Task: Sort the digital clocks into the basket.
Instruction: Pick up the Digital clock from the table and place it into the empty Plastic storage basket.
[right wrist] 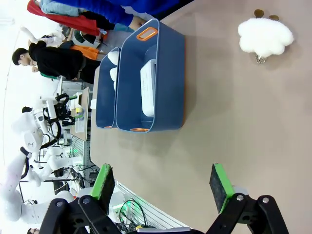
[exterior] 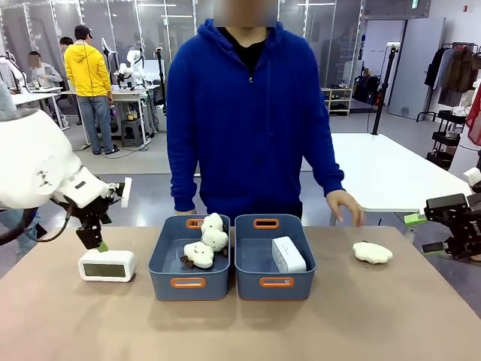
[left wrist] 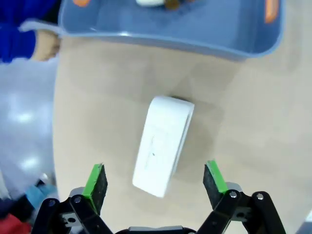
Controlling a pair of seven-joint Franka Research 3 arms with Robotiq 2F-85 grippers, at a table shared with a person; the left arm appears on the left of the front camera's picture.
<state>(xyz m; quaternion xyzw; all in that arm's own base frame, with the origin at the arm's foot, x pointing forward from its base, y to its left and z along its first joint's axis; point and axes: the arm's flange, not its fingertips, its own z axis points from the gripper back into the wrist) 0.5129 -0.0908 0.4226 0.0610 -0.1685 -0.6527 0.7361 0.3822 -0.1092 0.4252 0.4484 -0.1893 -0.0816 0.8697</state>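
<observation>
Half done: one clock lies in the right basket, the other clock sits on the table under the left gripper, fingers apart and not yet gripping, while the right gripper hangs spread and empty.

A white rounded-corner plastic digital clock lies in the blue-grey rectangular plastic basket at the middle of the tan wooden table. Just left of this basket stands an identical blue-grey plastic tub holding cream cloud-shaped plush toys. Well left of the basket a second white plastic digital clock lies on the table, and to the basket's right, apart, lies another cream cloud-shaped plush toy.
</observation>
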